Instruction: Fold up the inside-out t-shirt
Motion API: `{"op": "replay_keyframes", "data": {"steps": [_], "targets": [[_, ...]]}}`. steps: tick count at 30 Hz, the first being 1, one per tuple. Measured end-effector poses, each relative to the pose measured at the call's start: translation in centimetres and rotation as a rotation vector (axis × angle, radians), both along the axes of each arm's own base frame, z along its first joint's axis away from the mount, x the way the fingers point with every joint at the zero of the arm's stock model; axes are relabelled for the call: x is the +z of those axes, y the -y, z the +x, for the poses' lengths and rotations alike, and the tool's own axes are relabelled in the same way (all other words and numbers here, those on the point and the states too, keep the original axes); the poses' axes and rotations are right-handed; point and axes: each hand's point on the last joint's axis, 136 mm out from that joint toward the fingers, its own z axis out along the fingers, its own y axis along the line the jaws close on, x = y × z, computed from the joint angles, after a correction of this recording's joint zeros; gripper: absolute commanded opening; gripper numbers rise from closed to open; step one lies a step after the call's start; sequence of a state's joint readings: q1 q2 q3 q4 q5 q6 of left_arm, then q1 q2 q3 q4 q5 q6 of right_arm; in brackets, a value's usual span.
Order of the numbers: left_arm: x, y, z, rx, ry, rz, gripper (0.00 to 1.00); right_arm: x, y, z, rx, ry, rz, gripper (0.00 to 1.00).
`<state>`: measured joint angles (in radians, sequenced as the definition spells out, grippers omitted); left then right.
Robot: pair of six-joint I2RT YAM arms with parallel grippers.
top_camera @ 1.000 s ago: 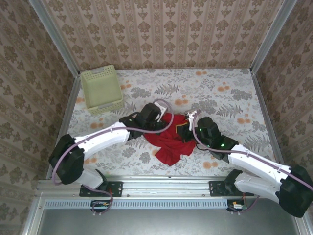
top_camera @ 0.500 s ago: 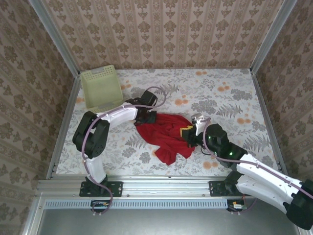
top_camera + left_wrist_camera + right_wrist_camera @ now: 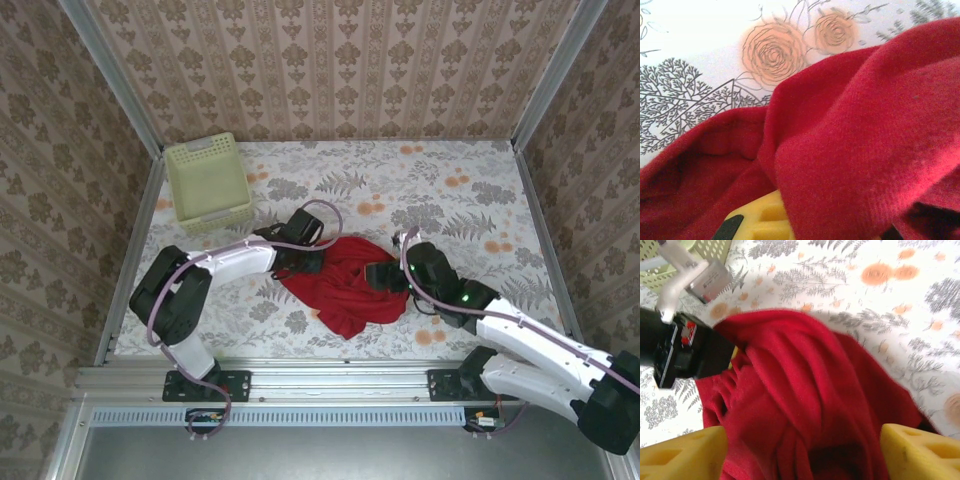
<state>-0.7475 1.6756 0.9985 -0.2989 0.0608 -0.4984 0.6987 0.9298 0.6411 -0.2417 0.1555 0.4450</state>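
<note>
Pinching the upper-left edge of the shirt point(image 3: 345, 285), bunched at lower centre of the top view, with the left gripper point(image 3: 303, 260) clamped shut, probably anchoring it. Holding the right gripper point(image 3: 385, 275) wide open over the right-hand folds, seemingly lining up a grasp.

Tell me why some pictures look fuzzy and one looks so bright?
Left wrist view: the red t-shirt sits too close, so it looks soft, and the flowered table is washed out bright. Right wrist view: blurry all over, most at the right gripper's yellow fingers. Top external view: sharp, evenly lit, only faint shadows.
</note>
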Motion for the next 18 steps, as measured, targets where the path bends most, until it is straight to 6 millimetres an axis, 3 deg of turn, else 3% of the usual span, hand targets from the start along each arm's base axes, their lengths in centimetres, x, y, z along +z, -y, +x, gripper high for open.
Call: {"op": "replay_keyframes", "data": {"steps": [3, 5, 9, 12, 14, 18], "targets": [[0.7, 0.2, 0.1, 0.012, 0.020, -0.034, 0.00, 2.4, 0.0, 0.9, -0.032, -0.003, -0.026, 0.85], [1.1, 0.3, 0.2, 0.020, 0.030, -0.054, 0.00, 2.3, 0.0, 1.2, -0.043, -0.035, -0.061, 0.85], [2.0, 0.7, 0.3, 0.021, 0.051, -0.086, 0.00, -1.1, -0.5, 0.8, -0.043, -0.158, -0.176, 0.83], [2.5, 0.8, 0.3, 0.024, 0.058, -0.097, 0.00, -3.4, -1.1, -0.1, -0.019, -0.234, -0.249, 0.76], [2.5, 0.8, 0.3, 0.030, 0.057, -0.101, 0.00, -4.3, -1.4, -0.3, -0.012, -0.263, -0.273, 0.66], [2.5, 0.6, 0.4, 0.046, 0.056, -0.099, 0.00, -4.6, -2.0, -0.1, -0.001, -0.282, -0.286, 0.19]]}}
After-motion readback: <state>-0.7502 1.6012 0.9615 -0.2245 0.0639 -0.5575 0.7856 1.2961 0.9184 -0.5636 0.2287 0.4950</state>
